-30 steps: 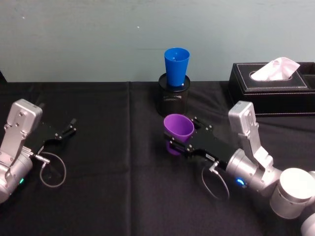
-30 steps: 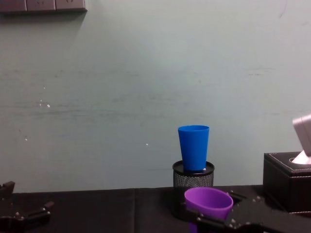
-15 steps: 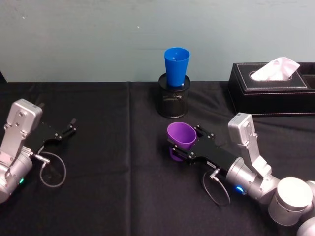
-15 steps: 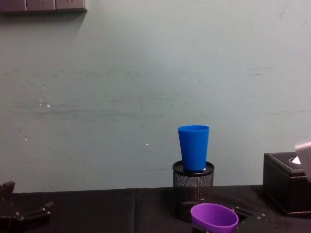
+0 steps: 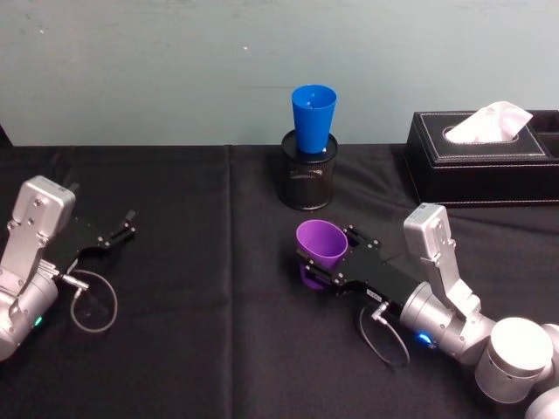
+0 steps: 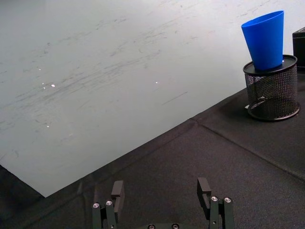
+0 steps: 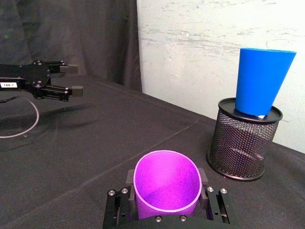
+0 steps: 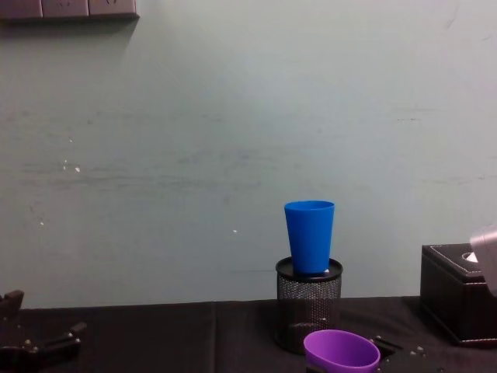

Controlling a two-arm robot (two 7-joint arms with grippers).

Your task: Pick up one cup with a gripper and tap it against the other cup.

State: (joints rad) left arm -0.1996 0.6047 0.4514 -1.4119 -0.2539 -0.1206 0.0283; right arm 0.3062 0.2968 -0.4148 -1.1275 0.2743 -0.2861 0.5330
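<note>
Since the earlier frames the right tool (image 5: pixel 325 260) has drawn back from the mesh holder and sunk lower, carrying the purple cup (image 5: pixel 320 249) with it, so that in the chest view just the cup's rim clears the bottom edge.

The left tool (image 5: pixel 122 228) rests low over the black counter (image 5: pixel 201 305) at the far left, its fingers (image 6: pixel 117 191) spread with nothing between them.

To its right, at mid-counter, the right tool pinches the purple cup at its lower body, one finger on each side, the wide rim tilted up.

Beyond that tool stands the blue cup (image 5: pixel 313 117), upright on the black mesh pen holder (image 5: pixel 307 179), well apart from the purple cup.

Right of the holder sits a black tissue box (image 5: pixel 480 157).
</note>
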